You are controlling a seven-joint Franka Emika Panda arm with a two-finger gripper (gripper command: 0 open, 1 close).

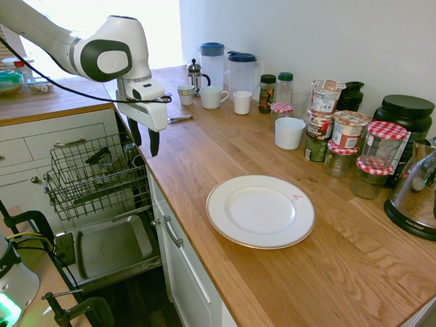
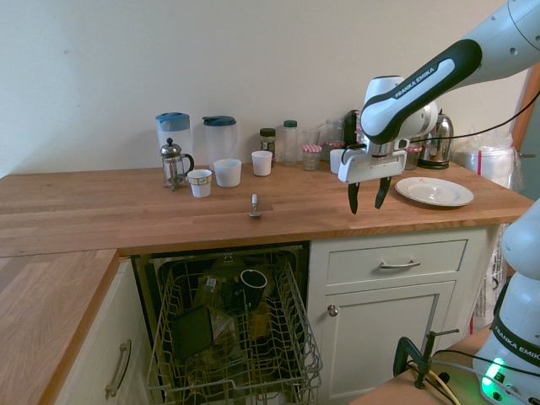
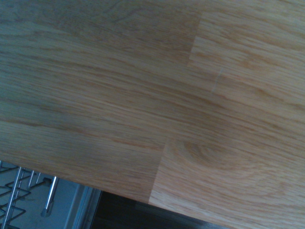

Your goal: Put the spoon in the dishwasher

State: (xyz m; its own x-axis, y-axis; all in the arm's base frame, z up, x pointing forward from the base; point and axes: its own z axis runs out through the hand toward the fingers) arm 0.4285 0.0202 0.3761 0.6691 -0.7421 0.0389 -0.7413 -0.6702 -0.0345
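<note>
The spoon (image 1: 179, 118) (image 2: 254, 207) is small and shiny and lies flat on the wooden countertop, a little in front of the mugs. The dishwasher (image 1: 95, 174) (image 2: 232, 329) stands open below the counter, its grey wire rack pulled out over the dropped door (image 1: 109, 248). My gripper (image 1: 145, 144) (image 2: 367, 202) hangs open with nothing between its dark fingers, pointing down high above the counter's front edge and well apart from the spoon. In the wrist view I see only wood grain and a corner of the rack (image 3: 19, 195).
A white plate (image 1: 260, 210) lies on the counter. White mugs (image 1: 212, 97), a French press (image 2: 173, 163), two jugs (image 2: 221, 137), jars (image 1: 373, 158) and a kettle (image 1: 417, 191) line the wall. The rack holds a dark mug (image 2: 252, 279). White drawers (image 2: 396, 261) stand beside the dishwasher.
</note>
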